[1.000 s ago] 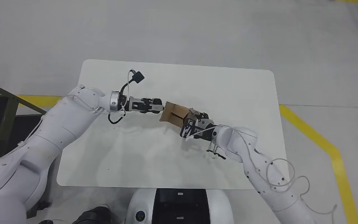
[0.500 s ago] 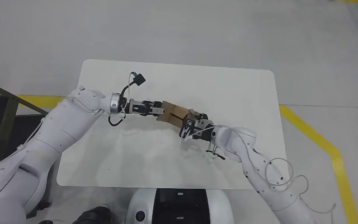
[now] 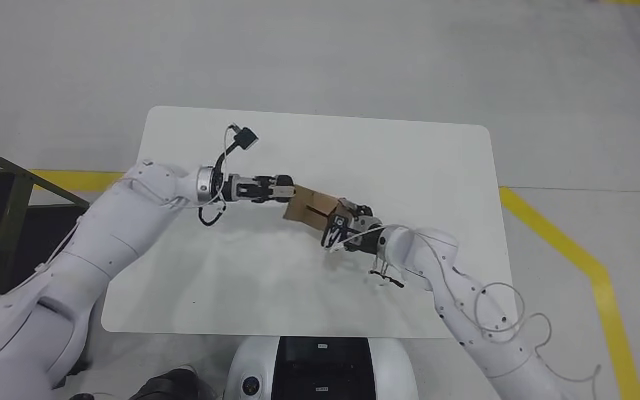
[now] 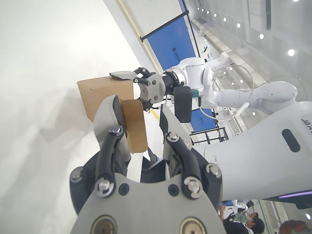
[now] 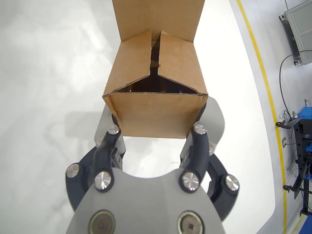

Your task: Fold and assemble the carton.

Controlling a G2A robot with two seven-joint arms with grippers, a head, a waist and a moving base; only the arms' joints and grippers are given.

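A small brown carton [image 3: 312, 206] is held just above the middle of the white table [image 3: 420, 150]. My right gripper [image 3: 341, 226] is shut on its near end, one finger on each side wall [image 5: 156, 113]. In the right wrist view the carton [image 5: 156, 83] has two end flaps folded inward with a gap between them, and a long flap [image 5: 158, 5] sticks straight out. My left gripper [image 3: 284, 187] is at the carton's other end, open. A flap [image 4: 134, 125] lies between its fingers, against one pad [image 4: 116, 113]; the other finger [image 4: 168, 122] is apart from it.
Yellow floor tape [image 3: 560, 240] runs past the table's right side, and a dark frame [image 3: 20, 185] stands off its left edge. The table's far half and right part are bare.
My left gripper has shifted slightly toward the table's far side at the carton's end. The right gripper and the carton have stayed nearly where they were.
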